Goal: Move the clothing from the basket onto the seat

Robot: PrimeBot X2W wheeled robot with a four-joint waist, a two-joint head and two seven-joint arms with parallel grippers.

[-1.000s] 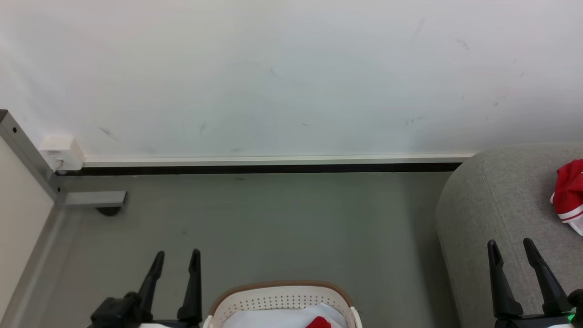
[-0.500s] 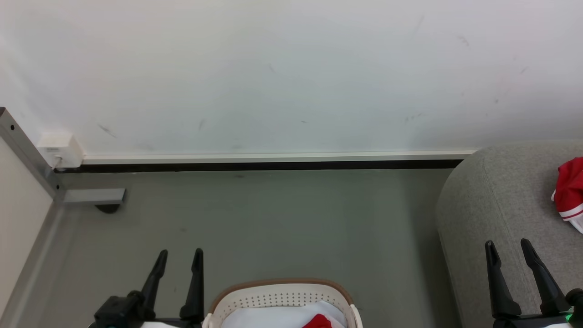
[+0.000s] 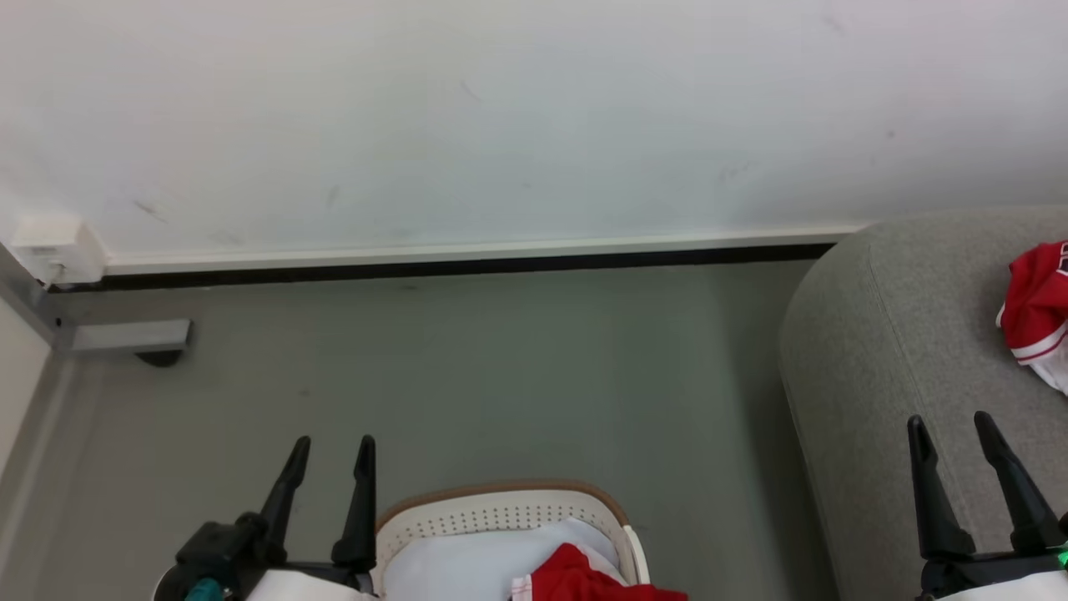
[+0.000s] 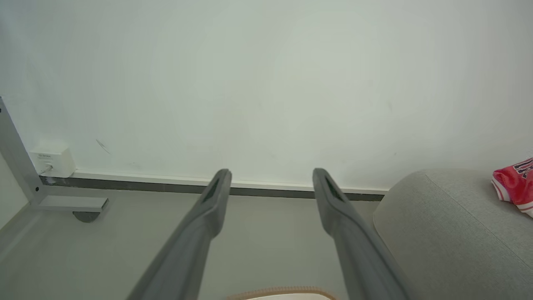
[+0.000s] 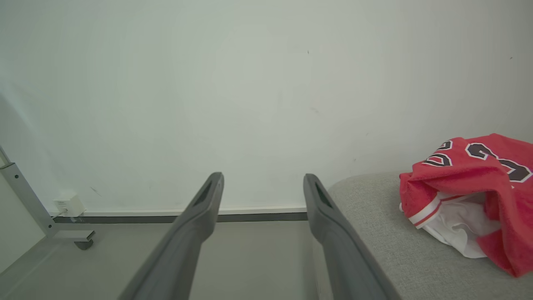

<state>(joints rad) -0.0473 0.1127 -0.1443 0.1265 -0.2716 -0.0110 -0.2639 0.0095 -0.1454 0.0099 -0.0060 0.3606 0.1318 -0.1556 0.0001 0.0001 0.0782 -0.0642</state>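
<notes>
1. Now, the left pincer [image 3: 333, 442] stands with its two dark fingers apart and nothing between them. The left wrist view shows the same gap in front of the bare wall [image 4: 266, 83].
2. The right pincer [image 3: 951, 419] is likewise spread and empty, its fingers raised in front of the light-grey seat [image 3: 876, 351].
3. Just beside the left pincer, to its right, sits the cream perforated basket [image 3: 501, 488] on the grey floor [image 3: 501, 376], cut off by the bottom edge of the head view.
4. Inside it a crumpled red garment [image 3: 576, 576] lies on white fabric [image 3: 467, 563], toward the basket's right side. It seems to spill over that rim.
5. The move turns on this: the garment lies lower in the head view than both sets of fingertips, apparently nearer the robot's body, and between the arms. The left pincer is the nearer, and the right is well apart from it. The garment is bunched, so no long axis can be told. What shows runs across the view.
6. A red numbered jersey [image 5: 470, 179] already rests on the seat, to the right of the right pincer.
7. Compared with a second ago, the whole head view has shifted: the skirting [image 3: 467, 269] sits higher and more of the basket and red garment shows. That is the camera moving, not the things. Both pincers remain spread.
</notes>
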